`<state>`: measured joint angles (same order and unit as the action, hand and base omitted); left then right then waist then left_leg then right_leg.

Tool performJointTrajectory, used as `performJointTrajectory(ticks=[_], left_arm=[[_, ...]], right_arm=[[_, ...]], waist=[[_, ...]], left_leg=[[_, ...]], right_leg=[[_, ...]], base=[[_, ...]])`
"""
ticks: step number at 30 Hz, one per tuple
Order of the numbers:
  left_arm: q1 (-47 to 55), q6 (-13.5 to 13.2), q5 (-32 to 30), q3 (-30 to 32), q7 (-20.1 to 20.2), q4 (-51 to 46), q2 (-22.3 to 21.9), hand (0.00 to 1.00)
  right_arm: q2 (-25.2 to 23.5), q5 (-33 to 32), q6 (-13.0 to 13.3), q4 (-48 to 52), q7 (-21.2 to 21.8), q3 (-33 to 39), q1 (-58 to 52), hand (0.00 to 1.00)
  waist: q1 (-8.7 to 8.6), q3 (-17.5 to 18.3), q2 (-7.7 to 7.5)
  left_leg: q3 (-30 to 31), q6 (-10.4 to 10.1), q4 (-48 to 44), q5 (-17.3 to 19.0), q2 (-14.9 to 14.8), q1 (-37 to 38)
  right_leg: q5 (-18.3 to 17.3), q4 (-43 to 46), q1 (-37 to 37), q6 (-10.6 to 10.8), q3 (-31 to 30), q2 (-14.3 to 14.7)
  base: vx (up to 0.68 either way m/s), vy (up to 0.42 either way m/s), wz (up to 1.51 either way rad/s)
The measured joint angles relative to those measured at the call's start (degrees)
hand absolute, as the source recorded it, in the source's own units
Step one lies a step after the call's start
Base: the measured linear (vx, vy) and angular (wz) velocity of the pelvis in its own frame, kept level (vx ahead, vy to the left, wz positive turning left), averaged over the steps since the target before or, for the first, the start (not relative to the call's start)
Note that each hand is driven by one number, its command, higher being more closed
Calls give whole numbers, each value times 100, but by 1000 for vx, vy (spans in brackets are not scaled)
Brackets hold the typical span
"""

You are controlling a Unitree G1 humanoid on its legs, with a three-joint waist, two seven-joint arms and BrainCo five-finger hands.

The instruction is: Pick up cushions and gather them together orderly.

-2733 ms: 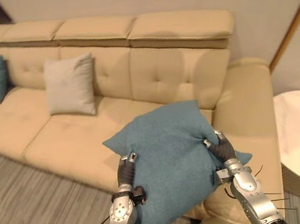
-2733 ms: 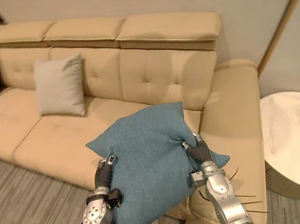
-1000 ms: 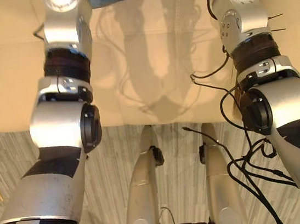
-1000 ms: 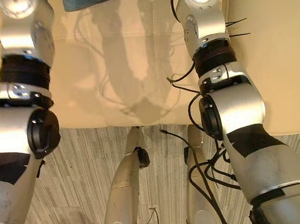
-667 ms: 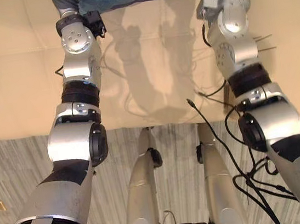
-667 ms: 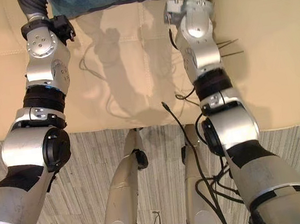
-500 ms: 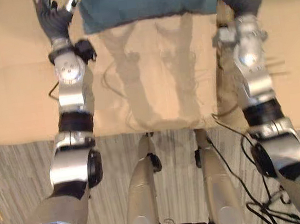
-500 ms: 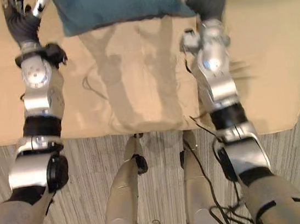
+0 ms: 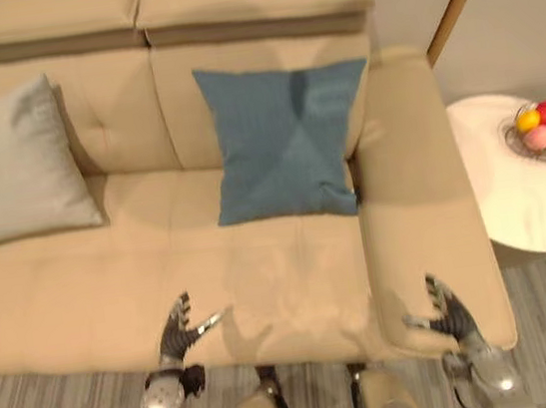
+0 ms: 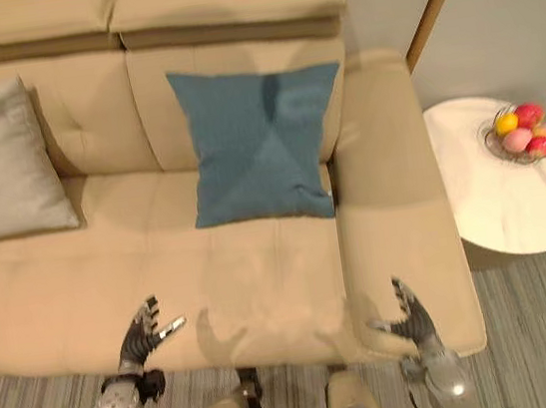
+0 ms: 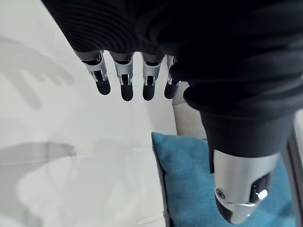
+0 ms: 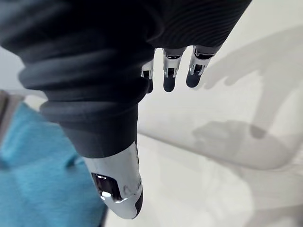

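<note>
The grey cushion [image 9: 16, 162] is leaning well to the left of the blue cushion [image 9: 280, 143] on the sofa [image 9: 291, 262].
The left hand [image 9: 177, 335], hanging spread and empty front-left of the blue cushion, is probably nearer the grey one; the right hand [image 9: 449, 320] is hanging front-right, also released.

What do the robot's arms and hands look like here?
Silver-grey metal arms. The left robot hand and right robot hand each have a dark ribbed cover over back and wrist, slim silver fingers with dark rounded tips, and a thicker silver thumb.
</note>
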<state>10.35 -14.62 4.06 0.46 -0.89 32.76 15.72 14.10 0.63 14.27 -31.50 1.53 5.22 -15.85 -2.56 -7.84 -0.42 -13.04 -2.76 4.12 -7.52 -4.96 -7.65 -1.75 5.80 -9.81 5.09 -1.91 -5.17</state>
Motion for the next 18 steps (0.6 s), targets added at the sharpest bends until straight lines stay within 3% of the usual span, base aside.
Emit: performJointTrajectory(ticks=[4, 7, 10, 11, 12, 13, 14, 16, 17, 18], left_arm=[[342, 64, -308, 12, 249, 504, -34, 0], [412, 70, -478, 14, 348, 629, -29, 0], [304, 76, -476, 48, 333, 565, 49, 0], [186, 102, -474, 190, 326, 492, 41, 0], [141, 104, -473, 205, 322, 466, 49, 0], [137, 105, -474, 212, 322, 427, 54, 0], [174, 120, -474, 247, 319, 369, 53, 0], [287, 150, -474, 366, 310, 274, 56, 0], [305, 191, -473, 453, 284, 256, 5, 0], [316, 223, -471, 473, 256, 243, -108, 0]], right_arm=[[30, 225, -117, -782, 124, 107, -148, 0], [70, 227, -127, -958, 134, 107, -93, 0], [119, 233, -177, -1020, 100, 11, 214, 0], [104, 232, -206, -1021, 97, -93, 445, 0], [95, 231, -211, -1023, 99, -154, 411, 0], [87, 231, -219, -1039, 105, -244, 295, 0], [83, 231, -220, -1049, 114, -344, 246, 0], [71, 227, -218, -1047, 117, -404, 254, 0], [85, 224, -210, -1047, 106, -400, 377, 0], [153, 224, -210, -1039, 98, -392, 511, 0]], waist=[[-5, 317, -30], [2, 318, -61], [26, 224, -157], [-20, 60, -100], [-31, 38, -141], [-40, 1, -133], [-22, 38, -224], [98, 142, -401], [185, 125, -457], [273, 141, -353]], left_leg=[[-197, -49, 132, 41, 10, 359], [-436, -37, 126, 53, 4, 405], [-632, 165, -388, 184, -92, -33], [-659, 234, -660, 229, -326, -213], [-586, 236, -755, 231, -327, -204], [-465, 237, -875, 231, -312, -195], [-326, 235, -1003, 230, -300, -245], [-260, 145, -1192, 149, -307, -506], [-263, 82, -1315, 30, -369, -681], [-275, 0, -1304, -86, -532, -841]], right_leg=[[41, -209, 279, 12, -152, 9], [190, -274, 221, 89, -387, 41], [535, 101, -281, 164, -408, 85], [56, 1415, -684, 56, -106, 82], [-353, 2465, -872, 11, 26, 29], [-666, 3396, -864, 164, 80, -36], [-820, 4057, -695, 353, 102, -103], [-1037, 4223, -301, 555, 74, -169], [-1429, 3690, -183, 483, 80, -131], [-1579, 3136, -87, 278, 183, 62]], base=[[64, -1, -29], [-1, -2, -41], [-71, -15, -43], [-135, -64, -3], [-122, -77, 35], [-104, -94, 63], [-69, -99, 62], [-229, -223, 31], [-298, -280, -16], [-242, -194, -41]])
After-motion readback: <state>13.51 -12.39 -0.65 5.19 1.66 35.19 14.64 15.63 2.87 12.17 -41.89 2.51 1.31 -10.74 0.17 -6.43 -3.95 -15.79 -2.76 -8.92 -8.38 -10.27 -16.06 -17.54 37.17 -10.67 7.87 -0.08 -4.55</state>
